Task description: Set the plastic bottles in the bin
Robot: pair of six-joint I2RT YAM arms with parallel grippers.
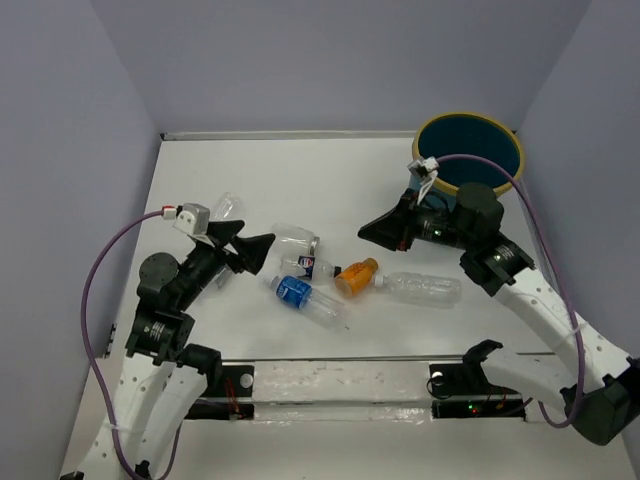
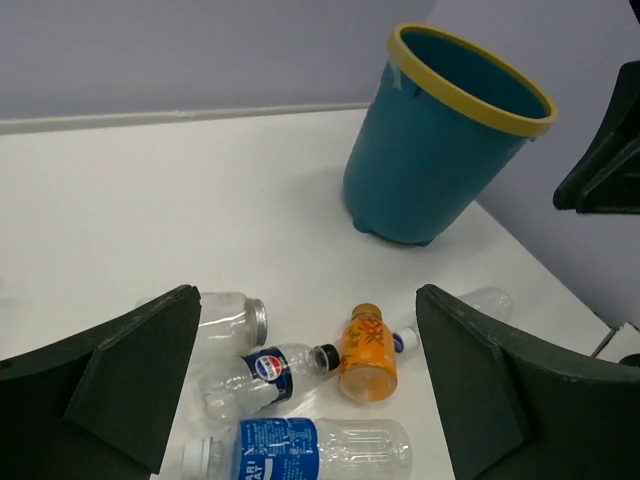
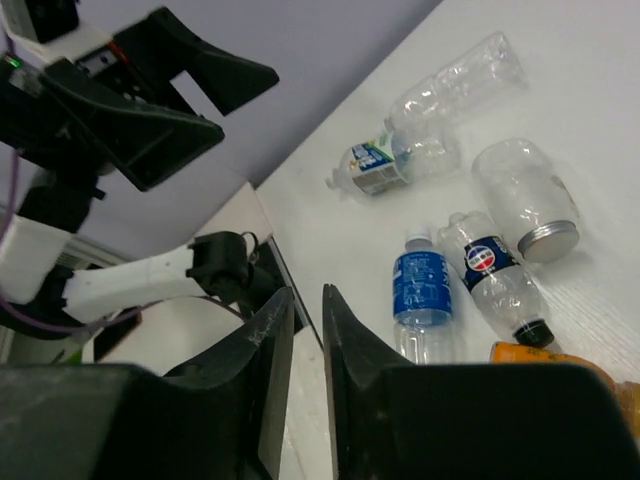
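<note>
Several plastic bottles lie on the white table: a short orange one (image 1: 356,277), a long clear one (image 1: 425,288), a blue-labelled one (image 1: 305,297), a dark-labelled one (image 1: 312,266), a wide clear one (image 1: 296,240) and a clear one (image 1: 228,208) by the left arm. The teal bin (image 1: 470,150) with a yellow rim stands at the back right. My left gripper (image 1: 265,250) is open and empty, held above the table left of the cluster; its view shows the orange bottle (image 2: 366,352) between the jaws. My right gripper (image 1: 368,232) is shut and empty, above the cluster's right side.
The bin (image 2: 430,160) stands upright near the right wall. A rail with black clamps (image 1: 470,375) runs along the near table edge. Purple cables loop from both arms. In the right wrist view, two more clear bottles (image 3: 455,80) lie at the top, right of centre.
</note>
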